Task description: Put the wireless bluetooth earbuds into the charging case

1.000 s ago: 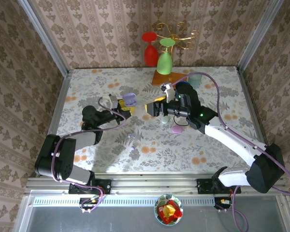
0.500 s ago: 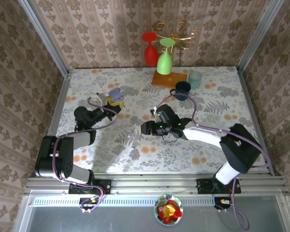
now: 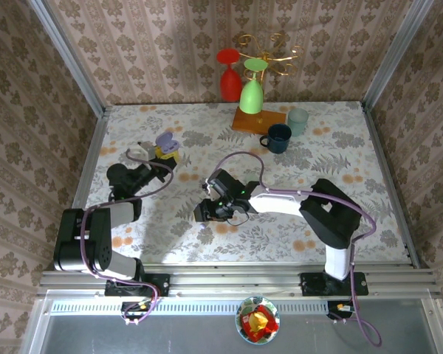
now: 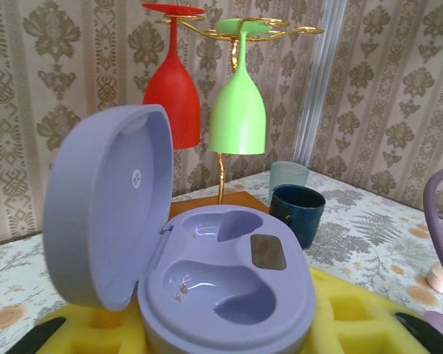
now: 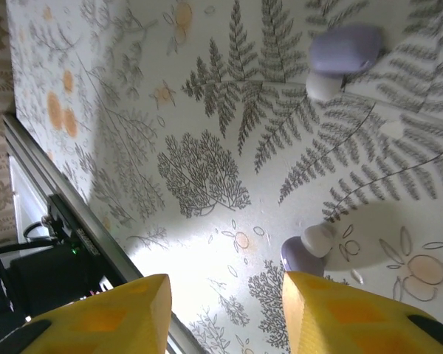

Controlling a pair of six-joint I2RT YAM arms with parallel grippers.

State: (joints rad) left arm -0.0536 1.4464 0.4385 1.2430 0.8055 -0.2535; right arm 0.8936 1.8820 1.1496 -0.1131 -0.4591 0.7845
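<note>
Top view: we see a floral-print bench [image 3: 354, 155] w/ a navy mug [image 3: 278, 137] toward the back. The left tool [image 3: 161, 153], well left of the mug, has its yellow pads [image 4: 354, 328] pressed onto a lilac charging case [image 4: 221, 287]. The lid is up and both wells are empty. Wrist view, left of the mug: a red glass [image 4: 171, 88] & a green glass [image 4: 238, 110] hang upside down. The right tool [image 5: 225, 317] sits left of the mug & nearer the arm bases, jaws spread, pinching nothing. Two lilac earbuds [image 5: 345, 50] lie on the bench below it, one just off a fingertip, the other farther out.
</note>
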